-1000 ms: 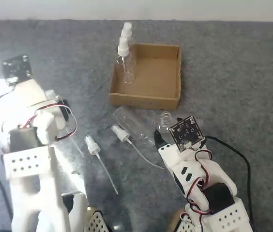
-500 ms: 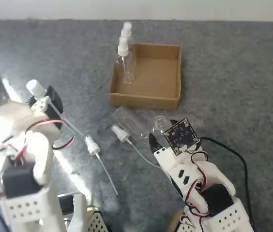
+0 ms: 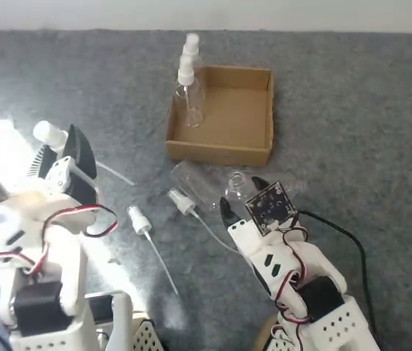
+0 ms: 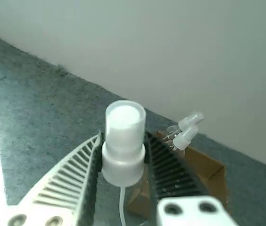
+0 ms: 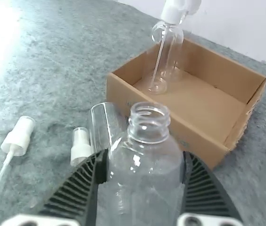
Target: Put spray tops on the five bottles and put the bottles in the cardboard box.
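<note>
grey felt-like tabletop (image 3: 352, 95). cardboard box (image 3: 220, 153) stands at far middle. just in front of it, clear bottle (image 3: 193, 180) on its side. nearer spray top (image 3: 181, 200) lies beside the bottle; second spray top (image 3: 139, 219) lies apart toward the left arm's side, both tubes trailing toward the near edge.

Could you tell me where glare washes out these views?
High view: glare bleaches the grey mat beside the left arm. Left wrist view: a small washed-out patch of mat. Right wrist view: another bright patch, plus reflections on the held bottle.

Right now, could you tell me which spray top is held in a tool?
The spray top clamped in the left tool; two loose tops lie on the mat.
</note>
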You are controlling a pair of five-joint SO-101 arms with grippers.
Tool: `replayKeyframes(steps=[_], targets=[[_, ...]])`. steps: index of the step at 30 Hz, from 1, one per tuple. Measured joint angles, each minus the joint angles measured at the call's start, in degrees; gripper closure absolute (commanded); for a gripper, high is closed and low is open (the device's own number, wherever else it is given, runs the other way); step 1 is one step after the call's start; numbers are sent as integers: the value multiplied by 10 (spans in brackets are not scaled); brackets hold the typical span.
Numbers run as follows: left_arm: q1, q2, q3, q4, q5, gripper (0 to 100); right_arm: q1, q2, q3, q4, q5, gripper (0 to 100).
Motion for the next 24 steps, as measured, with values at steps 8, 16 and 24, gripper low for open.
replayKeyframes(steps=[8, 16, 24], targets=[[53, -19, 0, -23, 9, 949, -46, 0, 18, -10, 0, 862], [65, -22, 0, -25, 35, 949, -75, 0, 21, -11, 0, 862], [100, -22, 0, -25, 39, 949, -102, 0, 76, -72, 29, 862]])
